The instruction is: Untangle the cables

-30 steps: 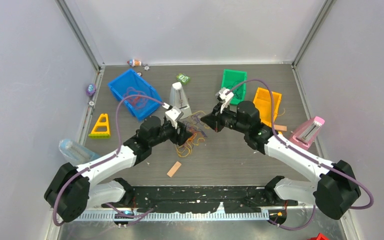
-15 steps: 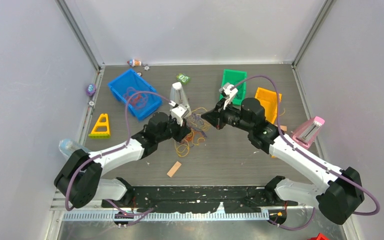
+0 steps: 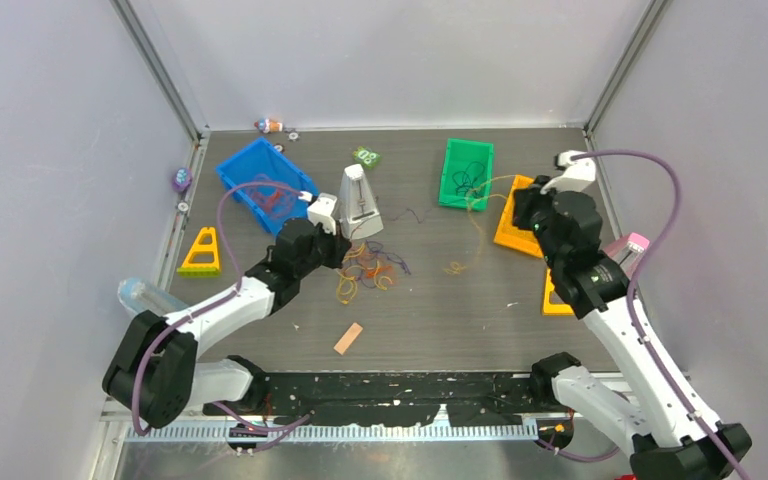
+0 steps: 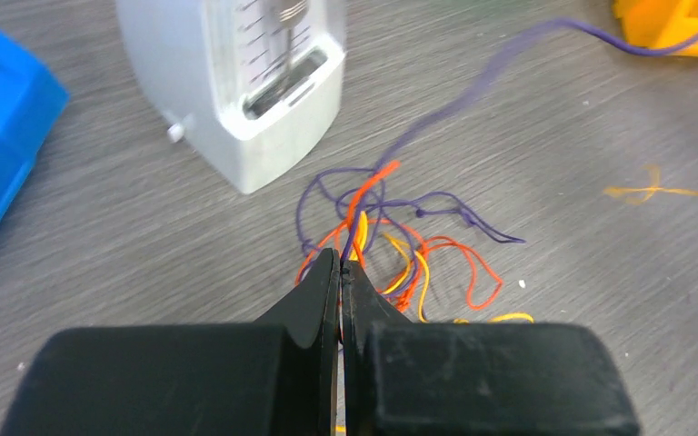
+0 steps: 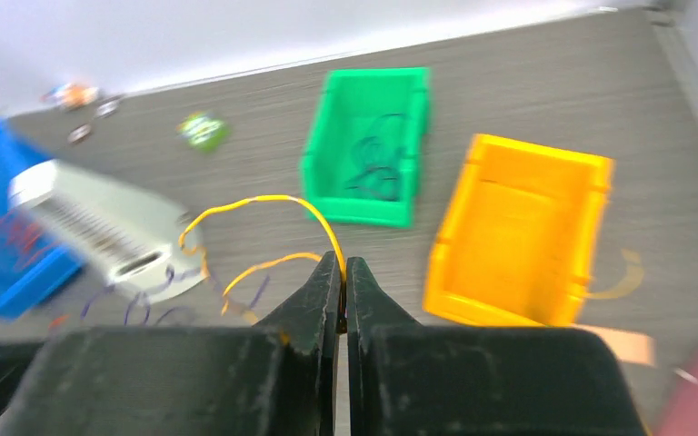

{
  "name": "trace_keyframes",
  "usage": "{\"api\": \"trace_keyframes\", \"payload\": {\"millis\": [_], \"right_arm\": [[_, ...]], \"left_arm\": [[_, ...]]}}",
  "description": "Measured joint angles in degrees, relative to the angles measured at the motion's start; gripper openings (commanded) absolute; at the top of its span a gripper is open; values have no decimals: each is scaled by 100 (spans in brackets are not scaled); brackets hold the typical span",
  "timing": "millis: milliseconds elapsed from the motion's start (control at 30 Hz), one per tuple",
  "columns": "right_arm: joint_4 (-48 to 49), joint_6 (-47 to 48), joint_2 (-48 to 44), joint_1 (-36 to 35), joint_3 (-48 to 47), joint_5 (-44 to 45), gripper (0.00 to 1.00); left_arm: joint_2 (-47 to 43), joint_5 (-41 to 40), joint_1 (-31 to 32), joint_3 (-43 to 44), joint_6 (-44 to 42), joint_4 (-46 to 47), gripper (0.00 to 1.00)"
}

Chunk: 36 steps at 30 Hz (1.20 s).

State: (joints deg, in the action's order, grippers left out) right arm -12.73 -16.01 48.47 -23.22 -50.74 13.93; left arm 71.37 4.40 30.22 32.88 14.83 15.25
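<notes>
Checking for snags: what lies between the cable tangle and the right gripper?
In the top view, the yellow cable, pinched in the right gripper, trails across bare table toward the tangle; a purple strand and the green bin are there too.

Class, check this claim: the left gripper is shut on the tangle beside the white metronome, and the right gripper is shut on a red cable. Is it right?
Not quite. The right gripper is shut on a yellow cable, not a red one; the right wrist view shows it. The left gripper is indeed shut on the tangle beside the white metronome.
</notes>
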Motion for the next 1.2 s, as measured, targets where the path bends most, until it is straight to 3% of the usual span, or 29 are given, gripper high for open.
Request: {"api": "trace_keyframes", "payload": {"millis": [133,300,500,667,1200], "right_arm": [[-660,-26,-79,713,-295,514,5],[-1193,-24,2,925,-964,870,5],[-1670,-133,772,1320,-2406,1394,5],[-1880,-334,999,1716,-2887,1604,5],[-1908,-535,1873,1965,-3198,1139,5]], "left_arm": [[-39,-420,-35,-13,136,-247,0],[-223,-957,-46,-46,262,-503,0],[-256,-1281,-369,-52,590,-778,0],[-358,-1576,-522,-179,863,-981,0],[-935,-599,-92,-455,376,-367,0]]}}
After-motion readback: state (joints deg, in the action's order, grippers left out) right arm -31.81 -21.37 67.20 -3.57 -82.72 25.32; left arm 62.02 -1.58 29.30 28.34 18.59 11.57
